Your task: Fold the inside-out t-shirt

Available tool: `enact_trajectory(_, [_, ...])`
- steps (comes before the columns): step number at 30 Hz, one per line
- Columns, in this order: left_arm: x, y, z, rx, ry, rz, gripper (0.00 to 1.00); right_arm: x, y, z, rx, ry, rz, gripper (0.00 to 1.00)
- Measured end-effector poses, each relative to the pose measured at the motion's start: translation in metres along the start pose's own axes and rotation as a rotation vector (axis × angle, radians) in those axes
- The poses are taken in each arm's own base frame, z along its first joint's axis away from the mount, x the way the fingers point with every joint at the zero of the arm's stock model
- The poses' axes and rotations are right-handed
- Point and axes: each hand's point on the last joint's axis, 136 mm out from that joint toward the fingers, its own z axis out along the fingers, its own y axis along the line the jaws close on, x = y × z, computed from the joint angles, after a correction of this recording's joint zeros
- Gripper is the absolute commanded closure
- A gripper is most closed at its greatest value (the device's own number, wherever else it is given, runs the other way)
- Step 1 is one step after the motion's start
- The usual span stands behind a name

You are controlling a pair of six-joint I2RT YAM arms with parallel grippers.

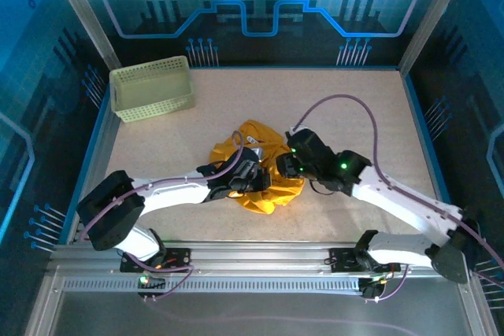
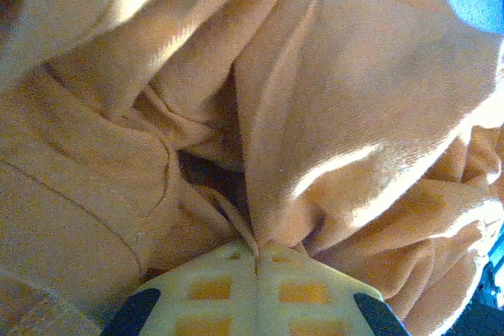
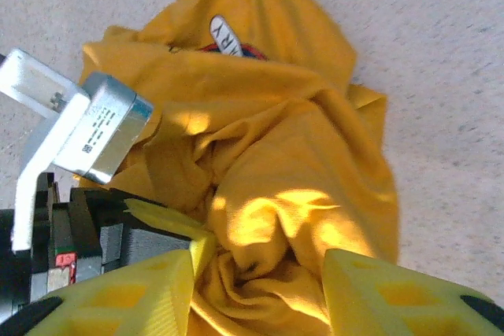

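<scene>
While the left gripper pinches the crumpled soft t-shirt, the right gripper gapes.

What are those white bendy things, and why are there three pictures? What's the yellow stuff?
Those are a robot's left arm and right arm. Each ends in a pincher called a gripper. One picture looks down from above. The other two come from small cameras on the wrists. On the table lie a crumpled yellow t-shirt and a pale green basket. The left gripper is shut, pinching a fold of the shirt. The right gripper is open, with cloth below its fingers.
</scene>
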Motion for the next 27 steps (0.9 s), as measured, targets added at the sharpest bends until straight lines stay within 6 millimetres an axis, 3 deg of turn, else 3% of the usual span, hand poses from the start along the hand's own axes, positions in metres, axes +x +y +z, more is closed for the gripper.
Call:
enact_trajectory(6, [-0.008,-0.005,-0.007,0.028,-0.05,0.006,1.0,0.029,0.0,0.035,0.042,0.151,-0.015,0.52])
enact_trajectory(20, [-0.004,-0.01,-0.016,0.068,-0.081,0.05,1.0,0.041,-0.002,0.072,0.033,0.221,0.033,0.63])
enact_trajectory(22, [-0.005,-0.011,-0.017,0.072,-0.084,0.055,1.0,0.041,-0.003,0.077,0.023,0.225,0.043,0.71])
enact_trajectory(25, [-0.006,-0.014,-0.017,0.084,-0.09,0.058,1.0,0.04,-0.001,0.082,0.004,0.226,0.065,0.96])
enact_trajectory(27, [-0.006,-0.015,-0.017,0.087,-0.092,0.06,1.0,0.039,0.0,0.082,0.003,0.223,0.068,1.0])
